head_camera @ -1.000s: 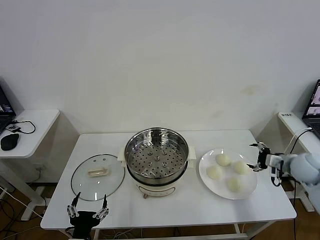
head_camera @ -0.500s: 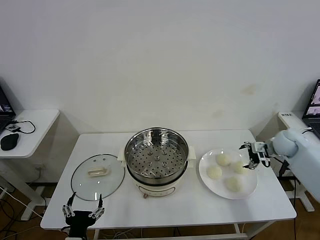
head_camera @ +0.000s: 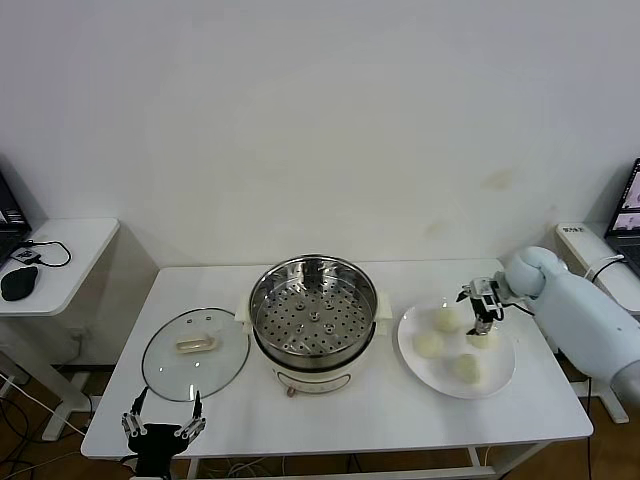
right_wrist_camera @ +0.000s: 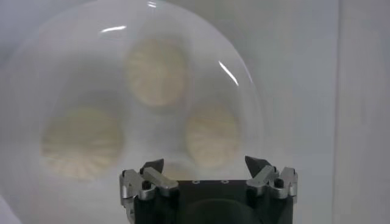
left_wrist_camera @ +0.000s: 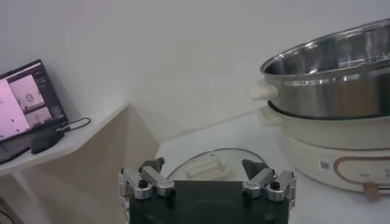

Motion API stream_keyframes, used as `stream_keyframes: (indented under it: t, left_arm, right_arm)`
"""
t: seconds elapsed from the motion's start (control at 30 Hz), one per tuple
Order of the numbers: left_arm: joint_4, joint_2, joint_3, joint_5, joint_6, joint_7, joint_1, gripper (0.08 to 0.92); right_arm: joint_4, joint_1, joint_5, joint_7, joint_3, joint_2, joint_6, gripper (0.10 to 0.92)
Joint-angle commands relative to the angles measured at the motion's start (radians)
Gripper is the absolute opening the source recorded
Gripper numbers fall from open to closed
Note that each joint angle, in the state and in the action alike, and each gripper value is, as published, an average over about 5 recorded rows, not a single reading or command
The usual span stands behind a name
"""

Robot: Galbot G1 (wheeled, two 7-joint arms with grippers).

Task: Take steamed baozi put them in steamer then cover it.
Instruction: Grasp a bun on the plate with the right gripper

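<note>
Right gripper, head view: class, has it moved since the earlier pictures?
Yes. The right gripper, open, moved from beyond the plate edge toward the steamer, now over the baozi.

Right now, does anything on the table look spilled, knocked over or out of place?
Nothing stands out. The steamer sits upright and empty, the cover lies flat beside it, and the baozi rest on the plate under the open right gripper.

Steamer [left_wrist_camera: 341,152] label seems too small to read.
</note>
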Motion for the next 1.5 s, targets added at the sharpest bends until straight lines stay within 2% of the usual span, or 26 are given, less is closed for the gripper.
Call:
stream_keyframes:
  t: [0.03,0.33,0.77,1.0,1.5]
  left_arm:
    - [0.002,0.001,-0.002,0.002,-0.003,-0.002,0.001,0.823]
    - [0.007,0.001,-0.004,0.004,-0.011,-0.006,0.01,0.823]
    - [0.008,0.001,-0.005,0.004,-0.018,-0.012,0.011,0.823]
    - [0.007,0.003,-0.004,0.004,-0.025,-0.017,0.014,0.823]
    - [0.001,0.005,0.002,0.004,-0.03,-0.024,0.013,0.823]
  right_arm:
    - [-0.089,0.032,-0.028,-0.01,-0.03,0.065,0.012,0.823]
    - [-0.117,0.023,-0.038,0.009,-0.006,0.097,0.008,0.816]
    - [-0.145,0.022,-0.086,0.021,0.005,0.115,0.014,0.679]
    - [-0.143,0.021,-0.088,0.008,0.006,0.112,0.027,0.653]
    - [-0.06,0.037,-0.031,-0.006,-0.025,0.055,0.022,0.605]
